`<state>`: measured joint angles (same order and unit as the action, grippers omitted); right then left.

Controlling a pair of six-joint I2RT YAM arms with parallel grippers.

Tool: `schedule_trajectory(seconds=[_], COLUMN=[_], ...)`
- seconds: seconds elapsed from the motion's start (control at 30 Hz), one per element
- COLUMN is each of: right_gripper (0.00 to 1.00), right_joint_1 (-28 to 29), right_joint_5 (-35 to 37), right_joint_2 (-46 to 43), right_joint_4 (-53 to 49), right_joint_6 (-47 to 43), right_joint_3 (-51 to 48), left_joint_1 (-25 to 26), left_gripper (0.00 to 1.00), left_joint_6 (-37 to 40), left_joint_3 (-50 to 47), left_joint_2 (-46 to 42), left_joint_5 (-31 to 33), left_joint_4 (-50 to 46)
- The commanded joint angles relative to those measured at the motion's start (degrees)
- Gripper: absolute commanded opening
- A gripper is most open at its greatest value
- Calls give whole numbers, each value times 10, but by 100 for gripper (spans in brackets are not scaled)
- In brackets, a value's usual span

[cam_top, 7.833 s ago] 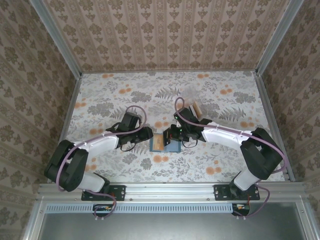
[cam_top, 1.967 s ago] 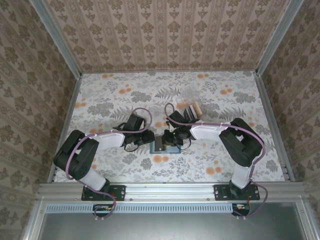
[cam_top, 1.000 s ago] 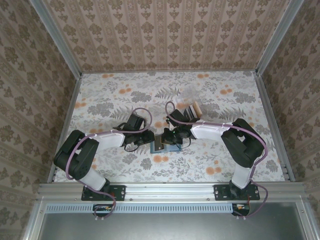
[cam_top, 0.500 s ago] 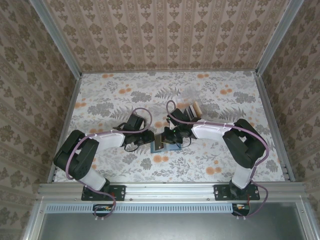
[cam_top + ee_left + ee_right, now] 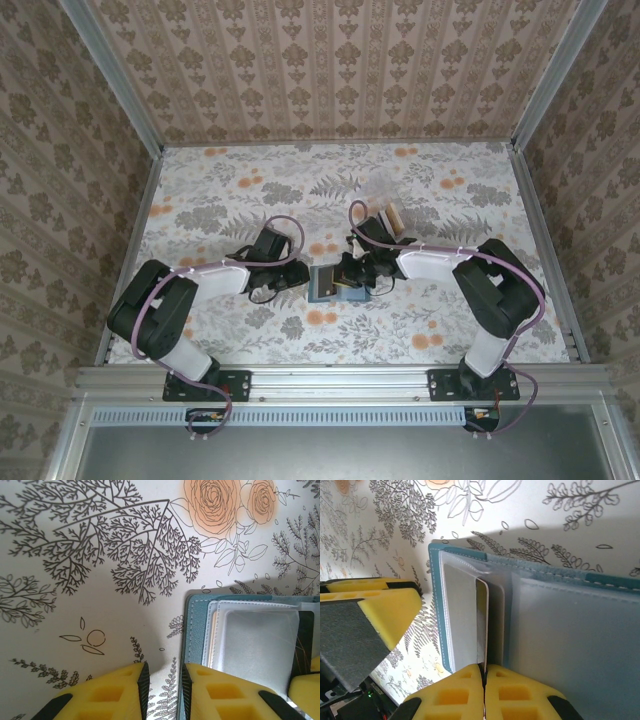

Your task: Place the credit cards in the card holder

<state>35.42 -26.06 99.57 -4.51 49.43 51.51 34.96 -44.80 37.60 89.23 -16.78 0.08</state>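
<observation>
**One card pinched, its pocket straight ahead**

One dark card (image 5: 494,625) is clamped between the closed fingers of the right hand (image 5: 484,672). It is seen almost edge-on, with its long axis running straight out from the fingertips. The card holder (image 5: 560,630) lies open and flat on the counter (image 5: 75,605), directly in front of that hand. The card's far end reaches in among the layers of the clear pocket (image 5: 462,615) near the holder's left edge. How deep it sits, or whether it is truly inside a slot, cannot be told.

The coming move looks like a push along the card's own length, away from the right wrist, so card and slot must stay in line.

The left hand (image 5: 163,677) sits at the holder's left edge. Its fingers are a narrow gap apart and grip nothing; one appears to rest over the teal border and the other over bare counter. Judged from this, it is bracing the holder against the push.

The remaining credit cards (image 5: 386,217) stand farther back, nearer the right arm.
</observation>
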Motion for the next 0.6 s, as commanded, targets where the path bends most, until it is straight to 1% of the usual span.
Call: schedule_trajectory(seconds=[0.0,0.1,0.2,0.37,0.47,0.57], right_gripper=[8,8,8,8,8,8], right_joint_1=[-6,-7,-7,-7,-7,-7], right_joint_5=[-10,-4,1,8,9,9], right_joint_2=[-4,0,2,-1,-2,1], right_joint_4=[2,5,6,1,0,0], right_joint_6=[-10,-9,-7,-6,-6,-6], right_joint_3=[-21,-24,-24,-23,-24,-24], left_joint_1=[14,19,24,27,27,27], left_gripper=[25,21,18,16,15,15], left_joint_6=[8,13,13,6,-4,-3], left_joint_3=[2,10,18,26,19,23], left_joint_2=[-17,-30,-25,7,19,34], left_joint_5=[-16,-24,-43,-51,-62,-67], left_joint_4=[-4,0,17,26,51,49])
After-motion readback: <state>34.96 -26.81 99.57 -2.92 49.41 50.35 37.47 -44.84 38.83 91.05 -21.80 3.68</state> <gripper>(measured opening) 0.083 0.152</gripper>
